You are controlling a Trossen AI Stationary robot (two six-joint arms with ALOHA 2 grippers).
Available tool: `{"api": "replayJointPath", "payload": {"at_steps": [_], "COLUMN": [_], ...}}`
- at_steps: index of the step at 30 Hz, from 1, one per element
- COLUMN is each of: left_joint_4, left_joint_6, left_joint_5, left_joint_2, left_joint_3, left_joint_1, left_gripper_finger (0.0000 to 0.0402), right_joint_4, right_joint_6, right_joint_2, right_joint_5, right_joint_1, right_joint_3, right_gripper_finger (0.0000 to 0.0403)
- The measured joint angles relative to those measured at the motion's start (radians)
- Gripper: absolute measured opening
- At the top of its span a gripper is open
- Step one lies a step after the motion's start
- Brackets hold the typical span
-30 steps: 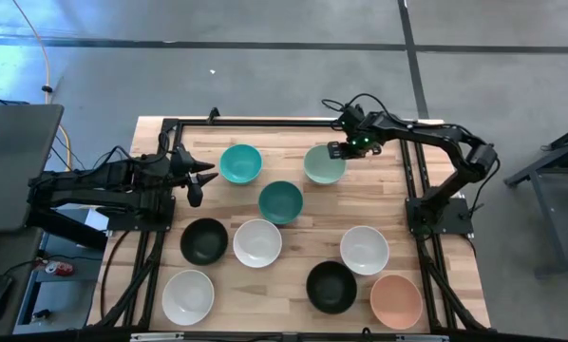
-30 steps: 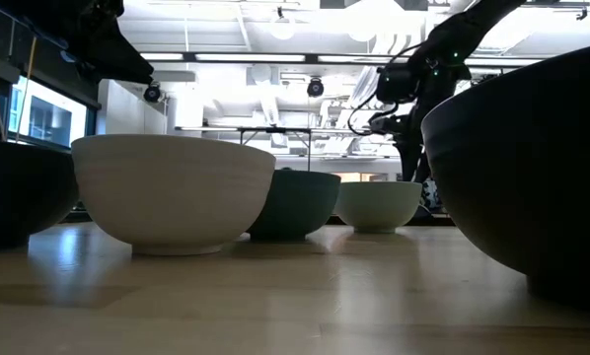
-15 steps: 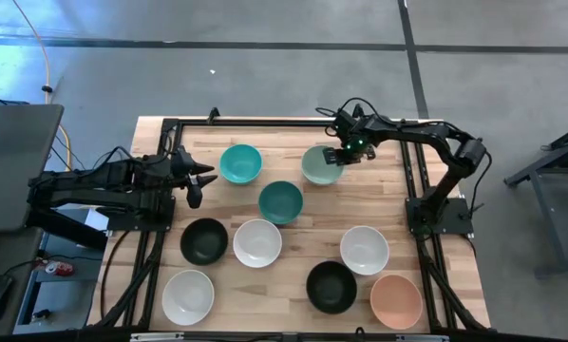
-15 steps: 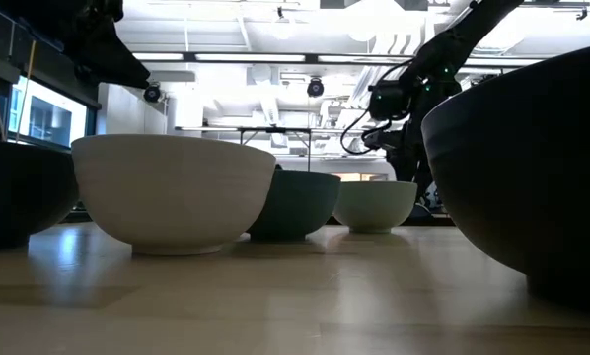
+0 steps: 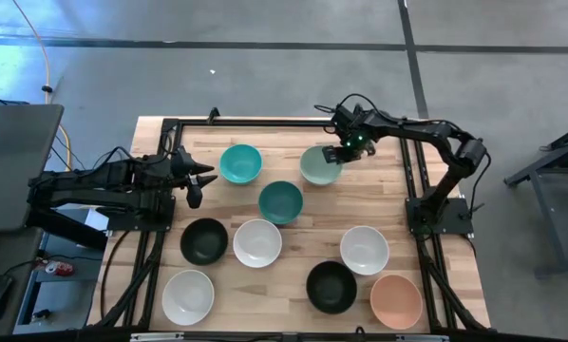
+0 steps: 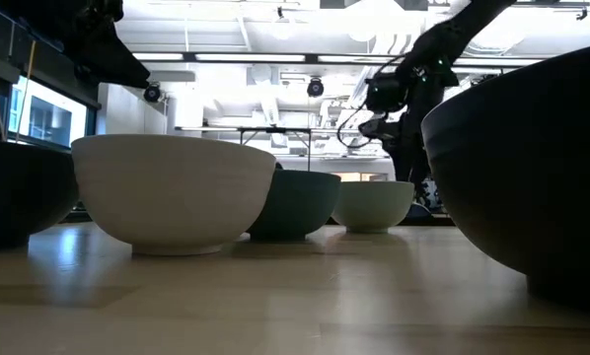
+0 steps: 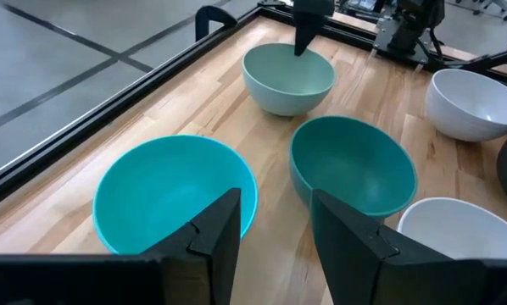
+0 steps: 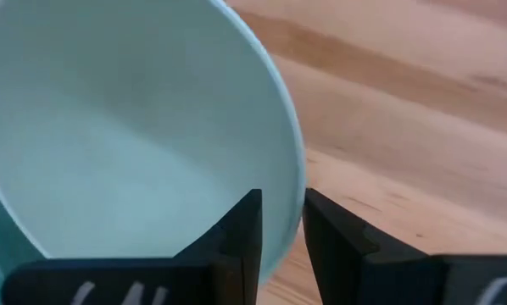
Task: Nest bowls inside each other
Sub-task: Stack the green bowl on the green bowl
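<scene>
- Jaws of the right gripper point(image 8: 279, 229) sit one on each side of the rim of the pale mint bowl point(image 5: 319, 165), one finger inside and one outside, with only a thin gap between them; it looks like a pinch on the rim.
- Jaws of the left gripper point(image 7: 275, 229) are spread apart and hold nothing; this arm waits at the left edge of the table point(image 5: 379, 204).
- From above, the right gripper point(image 5: 346, 152) sits at the mint bowl's far right edge, near the back of the table.
- Only the right wrist view shows the rim between the fingers. The high view cannot show that.
- The left wrist view shows the bright teal bowl point(image 7: 175, 202) just ahead of the open jaws, the darker teal bowl point(image 7: 353, 174) beside it, and the mint bowl point(image 7: 287, 78) farther off.
- The low view shows the bowls from the side: a white bowl point(image 6: 172, 192) close by, the mint bowl point(image 6: 374, 205) far back.
- All the bowls are round, smooth and a little shiny. The table is pale wood planks.
</scene>
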Motion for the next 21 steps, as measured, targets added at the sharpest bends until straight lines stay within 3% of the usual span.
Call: {"api": "replayJointPath", "payload": {"at_steps": [21], "left_joint_4": [0.000], "left_joint_6": [0.000], "left_joint_5": [0.007], "left_joint_2": [0.000], "left_joint_3": [0.000], "left_joint_1": [0.000], "left_gripper_finger": [0.0131], "right_joint_4": [-0.027], "right_joint_6": [-0.001], "right_joint_2": [0.015], "right_joint_5": [0.072], "right_joint_1": [0.000], "right_joint_3": [0.026], "right_gripper_finger": [0.0075]}}
